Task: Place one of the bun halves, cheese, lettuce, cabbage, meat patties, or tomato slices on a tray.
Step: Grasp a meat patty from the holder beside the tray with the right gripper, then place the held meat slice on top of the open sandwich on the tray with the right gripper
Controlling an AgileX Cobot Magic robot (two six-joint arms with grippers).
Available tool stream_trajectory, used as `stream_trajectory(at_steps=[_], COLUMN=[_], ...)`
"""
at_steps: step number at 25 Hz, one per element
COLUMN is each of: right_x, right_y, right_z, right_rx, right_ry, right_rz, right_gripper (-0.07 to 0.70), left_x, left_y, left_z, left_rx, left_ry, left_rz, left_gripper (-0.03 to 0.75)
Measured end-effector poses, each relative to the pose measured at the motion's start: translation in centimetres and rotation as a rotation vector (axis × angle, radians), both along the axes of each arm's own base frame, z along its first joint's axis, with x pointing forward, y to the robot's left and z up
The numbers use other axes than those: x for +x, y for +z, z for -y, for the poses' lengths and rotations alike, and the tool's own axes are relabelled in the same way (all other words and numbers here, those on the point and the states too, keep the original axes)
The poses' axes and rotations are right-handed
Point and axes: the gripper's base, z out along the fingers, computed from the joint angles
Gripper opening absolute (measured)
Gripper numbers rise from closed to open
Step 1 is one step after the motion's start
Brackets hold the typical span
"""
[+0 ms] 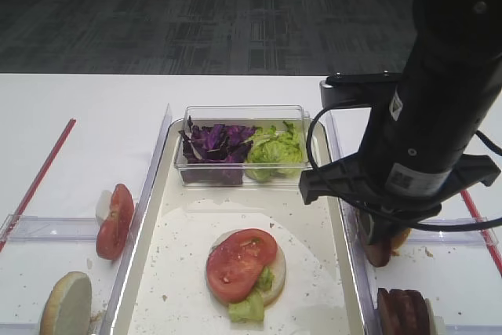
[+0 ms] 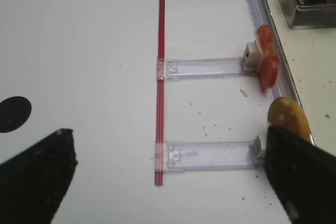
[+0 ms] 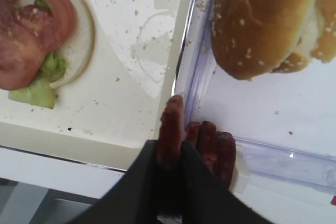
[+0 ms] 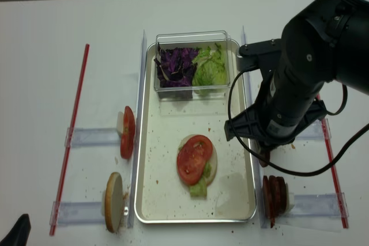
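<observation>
My right gripper (image 3: 170, 153) is shut on one meat patty (image 3: 172, 124), held on edge above the right rim of the cream tray (image 3: 131, 98). The other meat patties (image 3: 216, 148) stand in a clear holder just to the right. On the tray lies a bun half (image 1: 274, 266) with lettuce (image 1: 248, 307) and a tomato slice (image 1: 237, 263) on it. A sesame bun half (image 3: 262, 19) lies right of the tray. My left gripper (image 2: 168, 182) hangs open over the bare table left of the tray, nothing between its fingers.
A clear box (image 1: 245, 113) at the tray's far end holds purple cabbage (image 1: 216, 143) and lettuce (image 1: 274, 149). Left of the tray stand tomato slices (image 1: 115, 221) and a bun half (image 1: 67, 304) in clear holders. A red strip (image 2: 160, 77) runs along the table.
</observation>
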Motion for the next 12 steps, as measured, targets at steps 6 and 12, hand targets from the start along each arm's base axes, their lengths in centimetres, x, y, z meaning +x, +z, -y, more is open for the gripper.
stream_trajectory(at_steps=[6,12], right_x=[0.1,0.62], right_y=[0.06,0.73], right_z=[0.01,-0.02], right_rx=[0.002,-0.007], right_ry=[0.008,0.019], right_rz=[0.005,0.044], right_gripper=[0.115,0.122], left_x=[0.0,0.0], left_y=[0.0,0.0], left_z=[0.0,0.0], left_rx=[0.0,0.0], left_ry=[0.0,0.0], left_rz=[0.0,0.0], left_gripper=[0.671,0.671])
